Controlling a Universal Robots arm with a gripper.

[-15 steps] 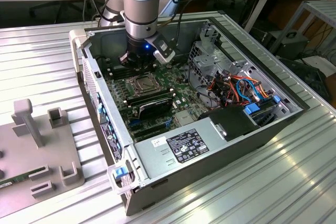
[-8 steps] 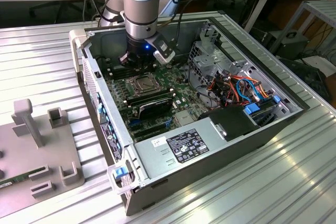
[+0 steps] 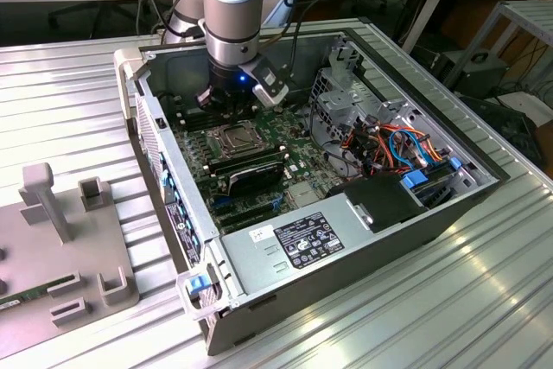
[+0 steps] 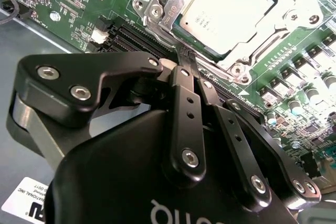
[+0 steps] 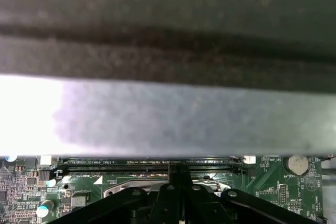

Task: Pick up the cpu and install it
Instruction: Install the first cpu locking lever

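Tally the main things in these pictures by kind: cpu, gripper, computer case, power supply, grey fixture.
cpu: 1, lying in the socket
gripper: 1, shut and empty, beside the socket
computer case: 1, open
power supply: 1
grey fixture: 1, outside the case
Total: 5

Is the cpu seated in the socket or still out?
In: the cpu lies flat inside the socket frame. The gripper, shut and empty, sits beside the frame.
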